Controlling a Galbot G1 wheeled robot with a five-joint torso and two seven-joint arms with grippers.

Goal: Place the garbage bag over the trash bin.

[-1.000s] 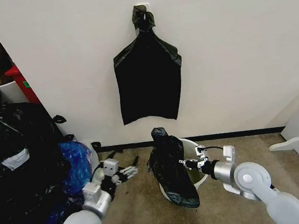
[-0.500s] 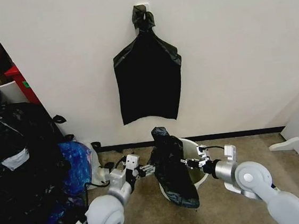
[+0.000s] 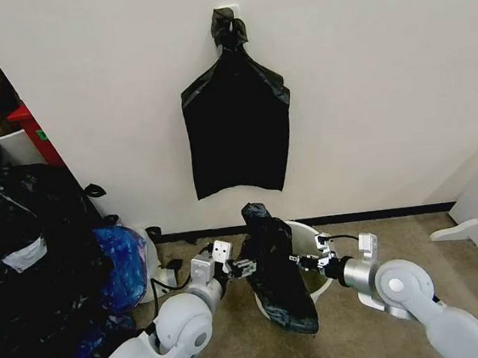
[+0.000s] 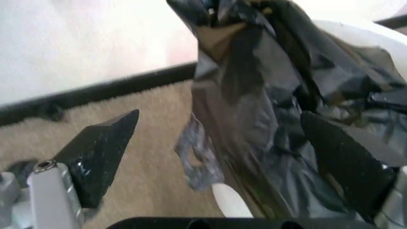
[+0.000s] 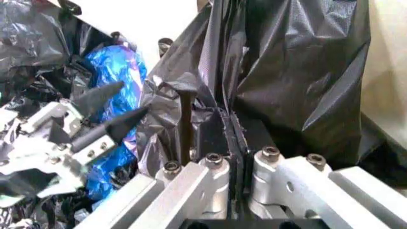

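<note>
On the carpet near the far wall, I am seeing the garbage bag draped over the left side of the trash bin, its long axis running upright from a peak above the rim down the outer wall toward the floor. I am holding my right hand pinched shut on a fold of the bag's film over the bin's mouth; in the right wrist view its fingers are pressing together with black film between them. I am keeping my left hand spread wide with nothing in it, just left of the bag. From the left wrist view the film is hanging between the two fingers, lying straight ahead. I judge the left hand the one placed to take the bag's free left edge.
</note>
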